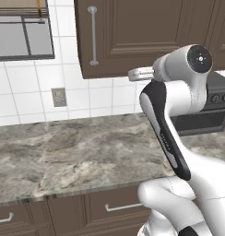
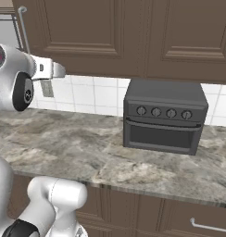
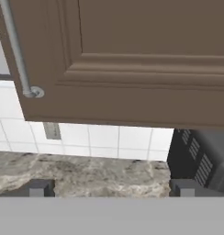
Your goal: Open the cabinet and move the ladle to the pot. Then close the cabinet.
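Observation:
The dark brown wall cabinet [image 1: 142, 32] hangs above the counter with its raised-panel door shut. Its long vertical silver bar handle [image 1: 92, 34] runs down the door's left edge. In the hand view the cabinet [image 3: 141, 55] is close ahead, the handle's [image 3: 15, 50] lower end at upper left. My gripper [image 3: 111, 188] is open, its fingertips [image 3: 40, 187] wide apart, just below and in front of the door's bottom edge, to the right of the handle. The hand [image 1: 141, 73] points toward the wall under the cabinet [image 2: 87, 32]. The ladle and the pot are out of view.
A dark grey toaster oven [image 2: 163, 115] stands on the marble counter [image 1: 63, 147] to the right, against the tiled wall. A wall outlet [image 1: 58, 97] sits below the handle. A window [image 1: 22, 32] is at upper left. Low drawers [image 1: 119, 207] line the counter front.

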Controlling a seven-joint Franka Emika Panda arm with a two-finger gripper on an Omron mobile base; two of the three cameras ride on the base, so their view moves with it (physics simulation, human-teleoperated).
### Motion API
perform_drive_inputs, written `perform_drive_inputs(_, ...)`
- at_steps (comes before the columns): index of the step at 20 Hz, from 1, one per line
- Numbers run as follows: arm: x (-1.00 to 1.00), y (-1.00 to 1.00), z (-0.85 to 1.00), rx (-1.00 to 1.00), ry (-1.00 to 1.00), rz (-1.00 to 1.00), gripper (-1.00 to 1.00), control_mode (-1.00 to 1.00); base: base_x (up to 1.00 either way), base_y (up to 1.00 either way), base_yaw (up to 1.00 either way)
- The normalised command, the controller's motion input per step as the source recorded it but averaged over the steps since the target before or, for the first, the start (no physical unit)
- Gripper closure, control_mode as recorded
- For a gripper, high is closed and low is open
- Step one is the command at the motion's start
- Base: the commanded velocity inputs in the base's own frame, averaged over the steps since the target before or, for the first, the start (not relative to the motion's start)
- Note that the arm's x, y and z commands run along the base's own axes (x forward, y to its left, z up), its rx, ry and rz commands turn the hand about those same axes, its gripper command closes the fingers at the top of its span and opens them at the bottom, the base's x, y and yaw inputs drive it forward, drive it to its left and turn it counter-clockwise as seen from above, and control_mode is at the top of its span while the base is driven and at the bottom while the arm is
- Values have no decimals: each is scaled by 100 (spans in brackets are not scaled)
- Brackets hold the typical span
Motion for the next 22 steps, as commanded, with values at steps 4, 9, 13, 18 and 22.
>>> perform_drive_inputs(4, -10, 28, 39, 0, -18, 0, -100, -100, 0, 0, 0)
perform_drive_inputs(9, -3, 37, 33, 0, -9, 0, -100, -100, 0, 0, 0)
perform_drive_inputs(13, 0, 34, 24, 0, -1, 0, -100, -100, 0, 0, 0)
perform_drive_inputs(18, 0, 30, 16, 0, 0, 0, -100, -100, 0, 0, 0)
perform_drive_inputs(22, 2, 44, 10, 0, 5, 0, -100, -100, 0, 0, 0)
